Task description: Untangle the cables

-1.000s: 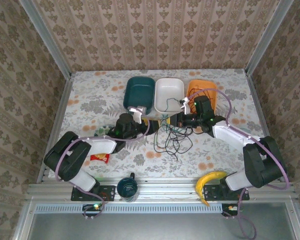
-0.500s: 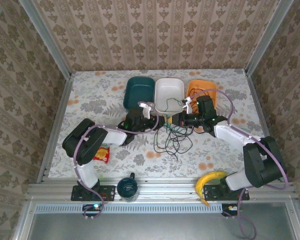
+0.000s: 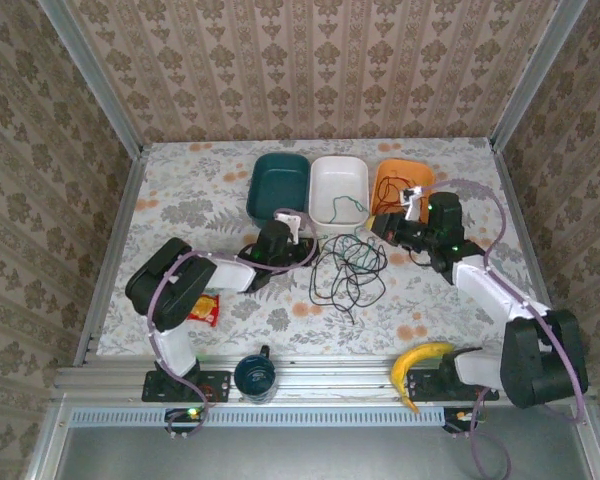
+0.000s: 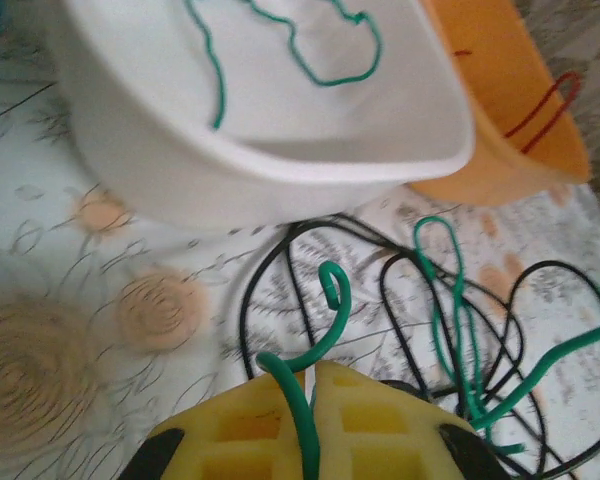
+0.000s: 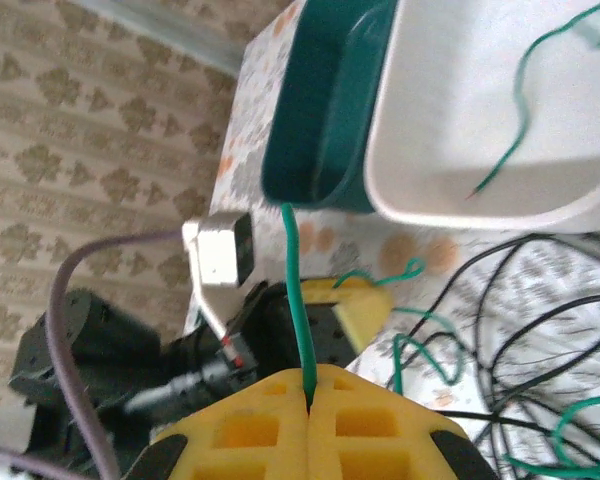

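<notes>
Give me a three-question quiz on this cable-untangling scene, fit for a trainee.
1. True or false: the left end effector is shut on a green cable.
2. Which bin holds a green strand? A teal, B white bin, C orange.
3. What fruit lies by the right arm's base?
Key: 1 true; 2 B; 3 banana.

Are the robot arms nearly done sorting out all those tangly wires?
Not nearly. Done: a thin red wire lies in the orange plastic tub, and part of a green wire lies in the white plastic tub. In hand: the left gripper and the right gripper are each shut on a green strand. Left: black and green loops cross in a heap on the flowery table.
</notes>
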Robot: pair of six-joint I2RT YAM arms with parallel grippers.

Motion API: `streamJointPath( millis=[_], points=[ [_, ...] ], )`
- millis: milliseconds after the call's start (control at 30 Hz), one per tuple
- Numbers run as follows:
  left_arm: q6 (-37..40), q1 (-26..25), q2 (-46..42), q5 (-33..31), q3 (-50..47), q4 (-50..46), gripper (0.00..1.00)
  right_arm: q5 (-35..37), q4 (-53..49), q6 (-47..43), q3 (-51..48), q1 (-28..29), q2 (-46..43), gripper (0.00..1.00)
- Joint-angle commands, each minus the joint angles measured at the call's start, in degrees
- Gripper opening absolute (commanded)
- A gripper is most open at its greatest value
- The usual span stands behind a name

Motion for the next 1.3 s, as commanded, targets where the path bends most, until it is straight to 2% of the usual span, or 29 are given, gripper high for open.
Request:
streamJointPath(
  millis=[0,200,533,567,633,733,833,933,1067,1167,1267],
  points=[
    [1.3,0.0,-3.5,-7.1,-3.0,-5.5,0.00,9.6,0.4,2.0,-1.8,-2.2,-4.4,0.02],
    [1.0,0.1,-5.1,-7.5,-4.9,-6.2,0.00,20.1,-2.9,2.2,-4.6,-4.0,-10.1,0.01],
    [0.8,0.4,-5.1,-6.8,-5.3,-5.6,0.00,24.9,-10.3,-2.8,-3.5,-4.9,-13.9,0.01],
    [1.1,0.3,-5.1,-6.2,-5.3,-5.3,0.06,24.1,-10.3,-3.5,-3.3,-4.9,-13.8,0.01],
    [1.4,0.3,-5.3,-5.0,-5.6,-4.2,0.32,21.8,-10.5,-4.6,-2.7,-4.9,-13.2,0.01],
    [2.5,0.3,-5.8,-2.4,-6.1,-2.3,0.50,19.4,-10.1,-4.9,-2.6,-4.8,-12.4,0.01],
    [5.1,-0.5,-6.2,-0.2,-5.3,-3.2,0.63,19.1,-9.1,-4.3,-3.1,-4.6,-12.0,0.01],
    [8.5,-2.0,-6.3,1.5,-3.6,-6.1,0.68,18.7,-8.3,-4.0,-3.2,-4.3,-11.4,0.01],
    [11.2,-3.3,-5.7,3.3,-1.8,-8.3,0.70,17.8,-8.2,-4.1,-2.6,-4.1,-10.6,0.02],
    [11.7,-3.4,-4.1,4.5,-0.2,-9.1,0.68,16.8,-8.0,-4.2,-2.1,-4.0,-10.5,0.02],
    [11.9,-3.2,-1.7,5.6,1.4,-9.6,0.62,16.7,-8.7,-4.3,-1.3,-4.0,-10.8,0.02]
  ],
)
